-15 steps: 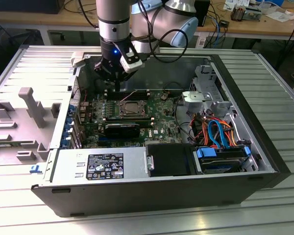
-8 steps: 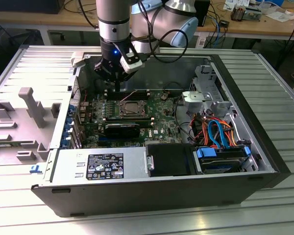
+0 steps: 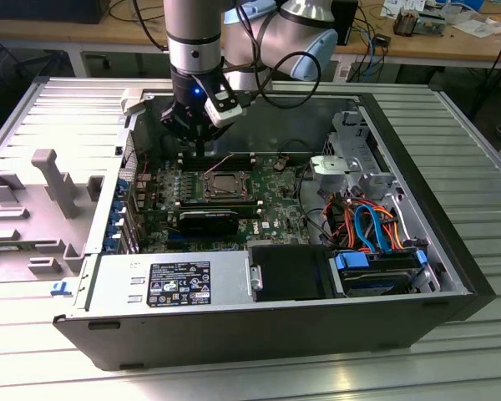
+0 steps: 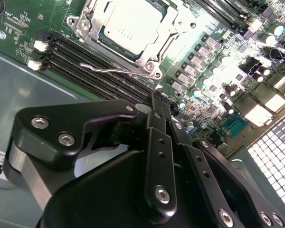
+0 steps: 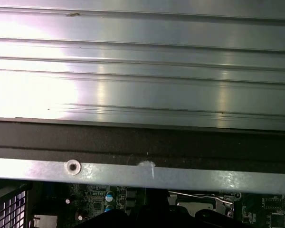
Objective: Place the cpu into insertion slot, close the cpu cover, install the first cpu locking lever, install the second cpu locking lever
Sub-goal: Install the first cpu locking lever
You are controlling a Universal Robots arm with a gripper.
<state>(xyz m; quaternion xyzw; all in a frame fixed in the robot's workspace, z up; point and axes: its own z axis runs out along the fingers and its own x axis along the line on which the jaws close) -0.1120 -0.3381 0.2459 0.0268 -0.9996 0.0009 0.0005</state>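
Here's the big black open computer case (image 3: pixel 451 276), lying on its side on the ribbed aluminium table (image 3: pixel 451 125), and it is packed. A green motherboard (image 3: pixel 275 219) fills the middle. At 7 o'clock in the case sits a silver box-shaped power supply (image 3: pixel 175 282) with a label on top. A black plastic shroud (image 3: pixel 288 271) is just beside it at 6 o'clock, and a bundle of blue and orange cables (image 3: pixel 371 224) sits over a blue-framed drive bay (image 3: pixel 376 269) at 4 o'clock. At the board's centre is the insertion slot (image 3: pixel 225 185), the small square socket with a silvery rim. In the second wrist view the cpu (image 4: pixel 128 23), a flat square chip with a silvery-grey top, lies seated in that socket. The cpu cover (image 4: pixel 176 21), a thin silvery frame plate, is down around it, the chip showing through its window. A thin bent wire lever (image 4: pixel 116 71) stands raised from the socket's corner, out over the long black memory slots (image 4: pixel 92 59); it is not latched. The black gripper (image 3: pixel 202 153) hangs at 11 o'clock from the socket, near it but apart. In the second wrist view the gripper (image 4: pixel 159 102) has its fingers pressed together with nothing between them. Out on the table at 9 o'clock from the case rests a grey plastic fixture (image 3: pixel 50 180).
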